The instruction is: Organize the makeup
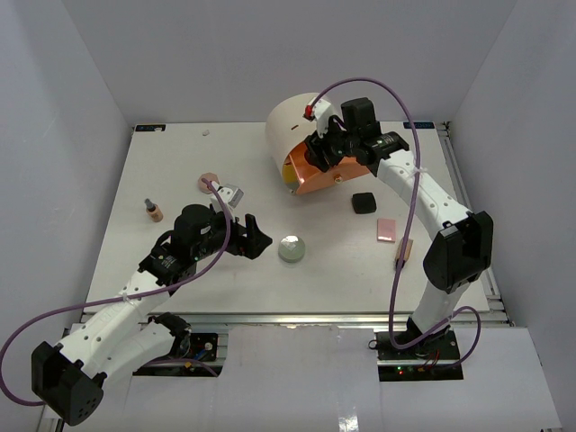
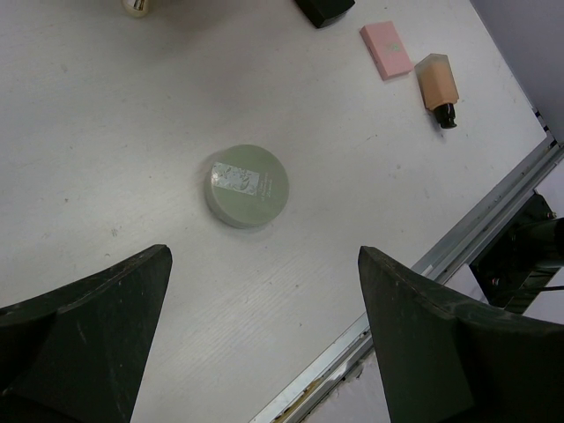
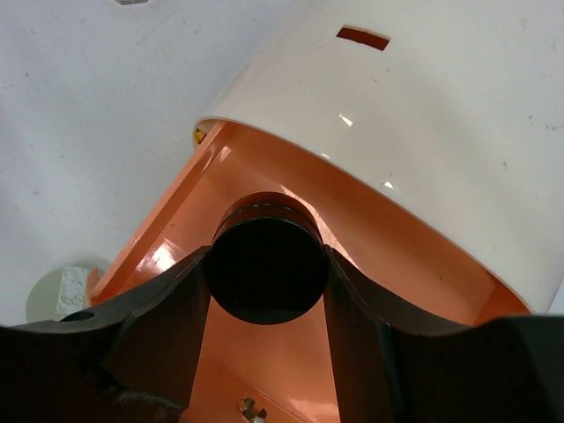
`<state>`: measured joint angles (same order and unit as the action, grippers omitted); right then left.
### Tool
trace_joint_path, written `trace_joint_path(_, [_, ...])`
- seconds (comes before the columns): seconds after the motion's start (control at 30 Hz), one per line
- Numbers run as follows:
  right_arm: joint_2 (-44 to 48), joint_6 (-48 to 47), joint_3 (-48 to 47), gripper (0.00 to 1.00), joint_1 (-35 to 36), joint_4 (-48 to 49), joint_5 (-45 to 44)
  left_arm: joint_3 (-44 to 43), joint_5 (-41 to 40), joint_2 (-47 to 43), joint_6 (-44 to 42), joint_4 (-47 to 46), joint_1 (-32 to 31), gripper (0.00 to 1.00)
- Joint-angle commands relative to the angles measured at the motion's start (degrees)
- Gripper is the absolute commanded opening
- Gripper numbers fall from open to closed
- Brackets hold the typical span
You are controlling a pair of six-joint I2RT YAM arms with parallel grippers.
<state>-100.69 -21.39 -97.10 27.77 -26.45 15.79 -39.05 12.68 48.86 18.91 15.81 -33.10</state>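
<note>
Pinched across its wall by the right gripper (image 3: 266, 295), the black round jar (image 3: 264, 260) is judged stiff, light and slippery; the left gripper (image 2: 263, 264) is spread.

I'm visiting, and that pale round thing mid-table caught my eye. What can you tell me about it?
The round compact is a low, pale silver-green disc with a shiny patterned rectangular patch on its lid. It lies flat, lid up, on the white table, with nothing else touching it. The left gripper hangs open just short of it.
</note>
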Motion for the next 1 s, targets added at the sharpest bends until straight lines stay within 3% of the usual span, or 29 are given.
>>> trace_joint_path(0.0, [0.8, 0.4, -3.1, 0.63, 0.2, 2.3, 0.9, 0.2, 0.8, -1.2, -0.3, -1.1, 0.1, 0.98])
trace_joint_path(0.4, [6.3, 1.8, -3.3, 0.71, -0.8, 1.9, 3.0, 0.2, 0.7, -1.3, -0.3, -1.1, 0.1, 0.98])
trace_joint_path(0.67, [9.8, 12.9, -1.8, 0.71, -18.1, 3.8, 8.2, 0.1, 0.9, -1.7, -0.3, -1.2, 0.0, 0.98])
trace_joint_path(0.77, [9.0, 16.9, 0.6, 0.72, -21.8, 4.0, 3.8, 0.2, 1.0, -1.9, -0.3, -1.2, 0.1, 0.98])
trace_joint_path(0.97, [4.7, 26.4, 7.2, 0.86, -25.2, 5.5, -16.9, 0.2, 1.3, -2.1, -0.3, -1.3, 0.0, 0.98])
